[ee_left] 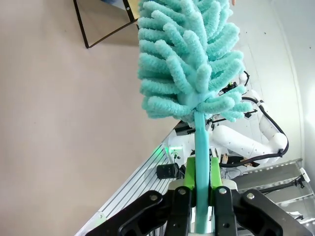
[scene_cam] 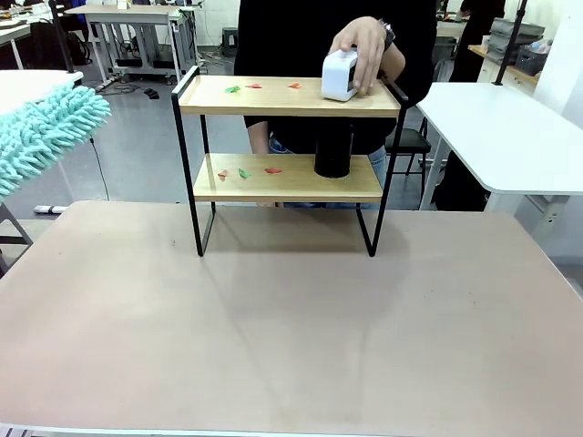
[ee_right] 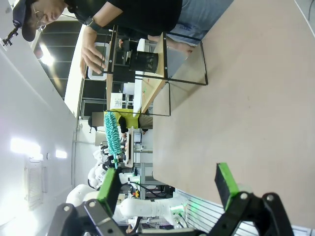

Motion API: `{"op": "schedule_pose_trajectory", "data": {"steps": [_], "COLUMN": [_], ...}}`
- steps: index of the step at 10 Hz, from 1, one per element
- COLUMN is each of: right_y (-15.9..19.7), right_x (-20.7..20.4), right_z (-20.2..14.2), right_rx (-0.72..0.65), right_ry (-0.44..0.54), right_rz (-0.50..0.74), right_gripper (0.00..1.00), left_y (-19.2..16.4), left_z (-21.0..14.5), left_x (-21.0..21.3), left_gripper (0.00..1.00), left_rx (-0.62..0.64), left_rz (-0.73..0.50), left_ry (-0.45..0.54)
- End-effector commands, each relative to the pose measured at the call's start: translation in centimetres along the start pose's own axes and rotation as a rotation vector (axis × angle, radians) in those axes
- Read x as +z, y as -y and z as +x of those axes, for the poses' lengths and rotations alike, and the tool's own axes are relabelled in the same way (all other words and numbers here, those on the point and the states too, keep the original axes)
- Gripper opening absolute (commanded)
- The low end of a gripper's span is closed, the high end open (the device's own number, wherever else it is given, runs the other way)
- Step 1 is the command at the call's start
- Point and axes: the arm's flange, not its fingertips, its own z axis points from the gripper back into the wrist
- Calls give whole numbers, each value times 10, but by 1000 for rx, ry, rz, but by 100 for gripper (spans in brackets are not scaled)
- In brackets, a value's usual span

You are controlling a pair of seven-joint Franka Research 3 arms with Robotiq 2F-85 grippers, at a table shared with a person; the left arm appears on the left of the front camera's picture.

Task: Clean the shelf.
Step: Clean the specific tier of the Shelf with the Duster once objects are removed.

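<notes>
1. Left hand (ee_left: 199,172) is clamping the stem of a fluffy teal chenille duster (ee_left: 187,64); right hand (ee_right: 167,184) is hanging wide, empty.
2. Two-tier wooden shelf in a black metal frame (scene_cam: 273,100) is standing well ahead of the left hand, off to its right, on the beige tabletop (scene_cam: 291,319).
3. Best approach, I'd say: sweeping along each board, pushing the small red and green scraps (scene_cam: 253,86) off one end.
4. Blocking: person's hand (scene_cam: 364,45) is gripping a white boxy device (scene_cam: 339,75) on the top board; a black cylinder (scene_cam: 333,155) is sitting on the lower one.

Scraps (scene_cam: 243,173) on both boards of the shelf (scene_cam: 301,188) are too small for you to identify. Left of the shelf the duster (scene_cam: 46,127) runs off the frame edge; on top, a hand (scene_cam: 363,45) partly covers a white box (scene_cam: 337,77).
</notes>
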Motion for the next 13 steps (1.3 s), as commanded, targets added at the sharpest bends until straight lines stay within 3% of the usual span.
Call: {"op": "schedule_pose_trajectory", "data": {"steps": [1, 9, 10, 12, 13], "right_y": [-1, -1, -1, -1, -1], "right_x": [0, 0, 0, 0, 0], "right_z": [3, 3, 3, 3, 3], "right_rx": [28, 28, 28, 28, 28], "right_ry": [11, 11, 11, 11, 11], "right_rz": [16, 16, 16, 16, 16], "right_gripper": [100, 100, 100, 100, 100], "left_y": [4, 4, 0, 53, 93], "left_z": [-1, -1, 0, 5, 9], "left_x": [-1, -1, 0, -2, -7], "left_gripper": [1, 1, 13, 13, 13], "left_rx": [-11, -11, 0, 43, 49], "left_rz": [3, 3, 0, 74, 108], "left_ry": [-6, -6, 0, 117, 117]}}
